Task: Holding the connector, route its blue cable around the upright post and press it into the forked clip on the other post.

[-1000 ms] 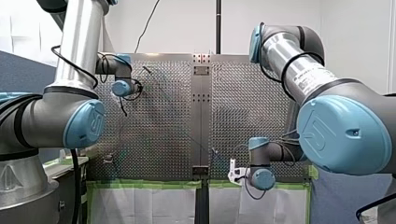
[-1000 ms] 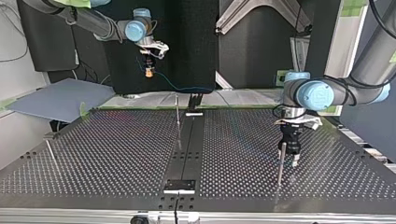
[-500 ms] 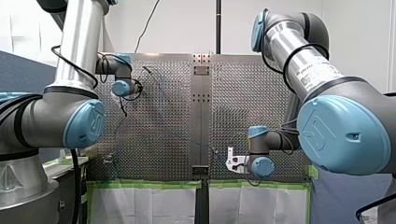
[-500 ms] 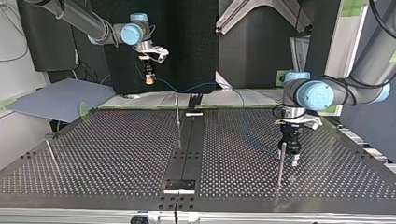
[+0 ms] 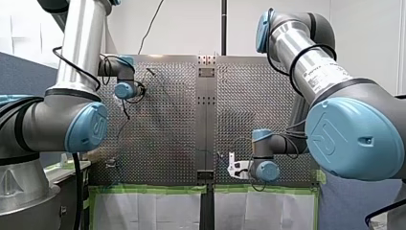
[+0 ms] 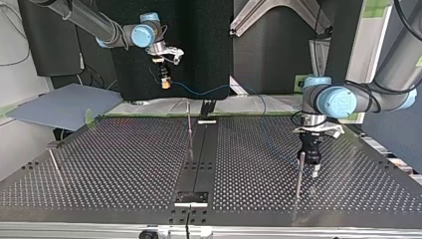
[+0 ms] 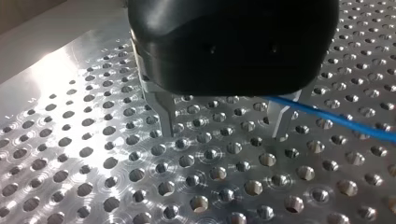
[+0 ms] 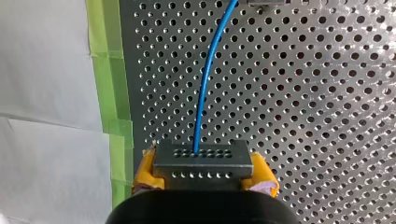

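My right gripper [image 8: 204, 175] is shut on a grey metal connector [image 8: 201, 157], gripped between its yellow pads. The blue cable [image 8: 205, 79] leaves the connector and curves away over the perforated table. In the top view my right gripper [image 6: 164, 80] hangs high above the table's far edge. From it the blue cable [image 6: 214, 91] sags toward the view's right. My left gripper [image 6: 310, 158] stands low beside a thin upright post [image 6: 299, 174]. In the left wrist view its metal fingers [image 7: 166, 116] are open over the holes, and the cable [image 7: 336, 119] passes beside one finger.
A thin post [image 6: 189, 127] rises near the table's middle strip [image 6: 199, 164]. Another short post [image 6: 53, 162] stands at the top view's left. A grey board [image 6: 59, 104] lies beyond the far left corner. Green tape [image 8: 109, 84] lines the table's edge.
My right gripper has carried the connector a little toward the top view's right and slightly lower, and the cable now arcs further right. My left arm has stayed still.
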